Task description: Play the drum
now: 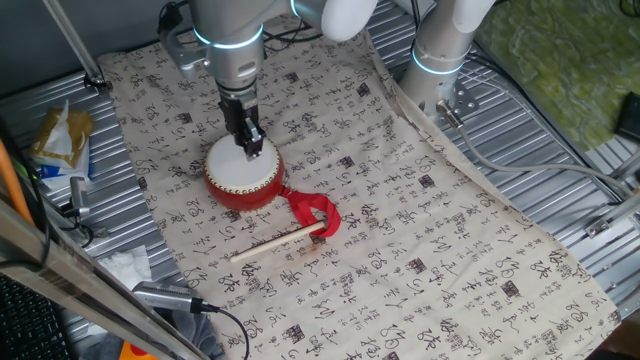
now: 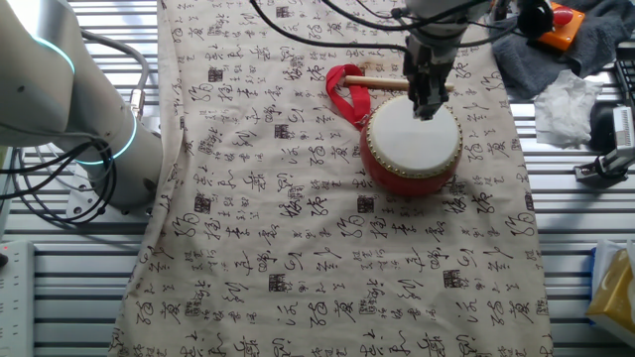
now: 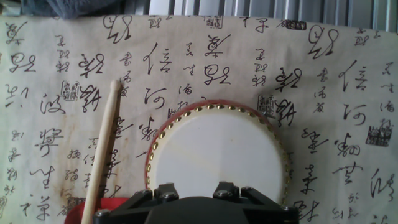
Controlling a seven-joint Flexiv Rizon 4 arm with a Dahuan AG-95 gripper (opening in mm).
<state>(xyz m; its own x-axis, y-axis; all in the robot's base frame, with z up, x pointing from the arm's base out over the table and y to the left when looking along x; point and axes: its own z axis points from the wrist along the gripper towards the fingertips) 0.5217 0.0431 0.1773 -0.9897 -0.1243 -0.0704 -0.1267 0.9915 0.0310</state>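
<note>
The drum is a squat red barrel with a white skin and studded rim, standing on the printed cloth. My gripper points straight down at the far part of the skin, fingers apart and holding nothing, tips well above the skin. In the hand view the drum fills the lower middle, and the hand's black housing and two separated fingertips show at the bottom edge. A red ribbon loop trails from the drum. The thin pale stick lies on the cloth beside it.
The calligraphy cloth covers a ribbed metal table. A second arm's base stands at the cloth's edge. Crumpled tissue, grey rags with an orange object, a snack packet and cables lie around the border.
</note>
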